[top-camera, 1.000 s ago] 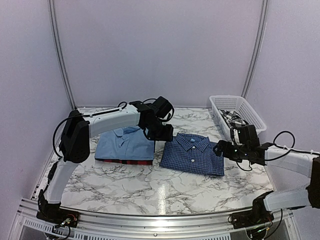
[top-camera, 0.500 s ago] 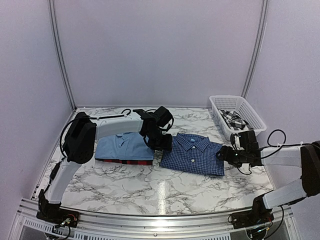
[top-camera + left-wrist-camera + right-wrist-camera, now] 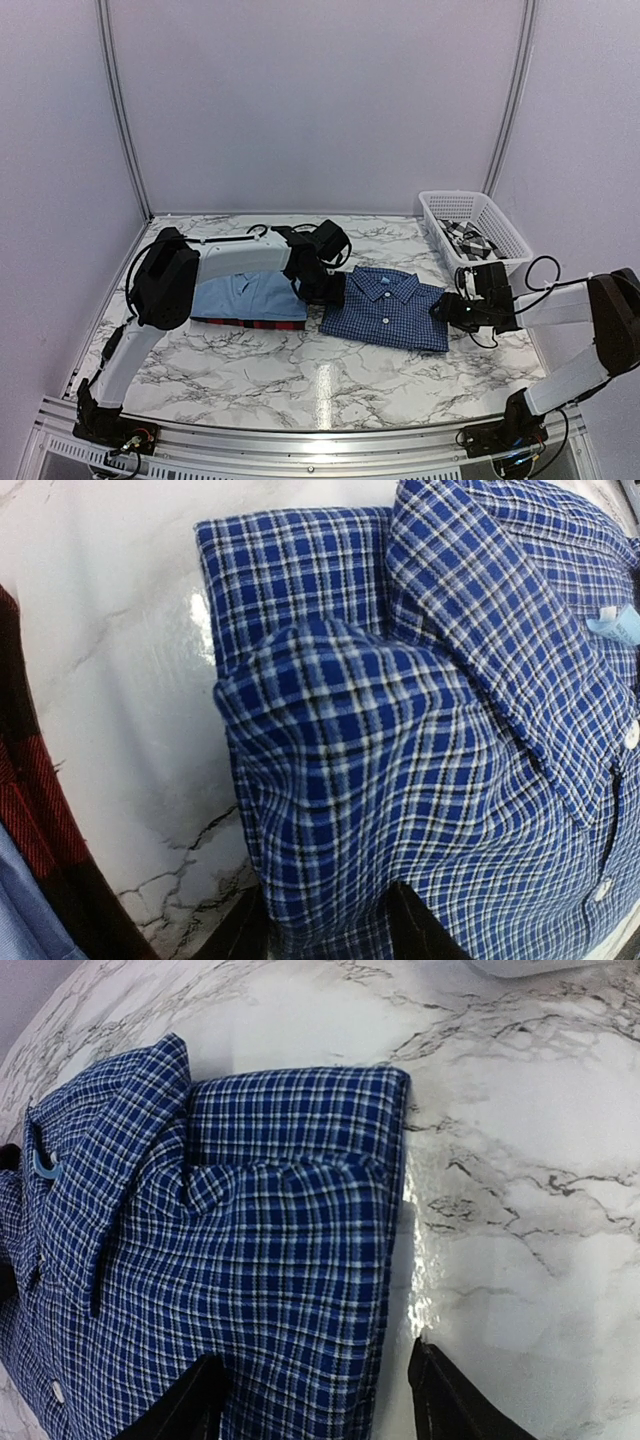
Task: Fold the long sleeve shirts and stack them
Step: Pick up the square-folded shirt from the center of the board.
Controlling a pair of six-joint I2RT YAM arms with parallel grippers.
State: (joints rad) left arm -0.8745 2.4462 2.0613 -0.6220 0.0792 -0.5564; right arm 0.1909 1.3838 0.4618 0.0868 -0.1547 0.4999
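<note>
Top external view: the navy shirt (image 3: 385, 308) is seen lying folded and flat near the middle of the table (image 3: 300, 385), with its collar toward the far side. To its left, close by but not touching it, the light blue shirt (image 3: 250, 293) is laid folded on the red shirt (image 3: 250, 323), of which only the near edge is shown. The checked shirt (image 3: 465, 238) is kept in the basket (image 3: 480, 208) at the far right corner.

The left gripper (image 3: 328, 290) is placed low at the left edge of the navy shirt and the right gripper (image 3: 440, 312) at its right edge.

In the left wrist view, a raised fold of the navy cloth is seen between the two fingers (image 3: 240, 932) and it touches both; whether it is really clamped cannot be told. In the right wrist view the jaws are held wide apart across the shirt's edge. One finger (image 3: 190, 1405) is set on the cloth and the other is beside it over the marble, not touching the shirt.
</note>
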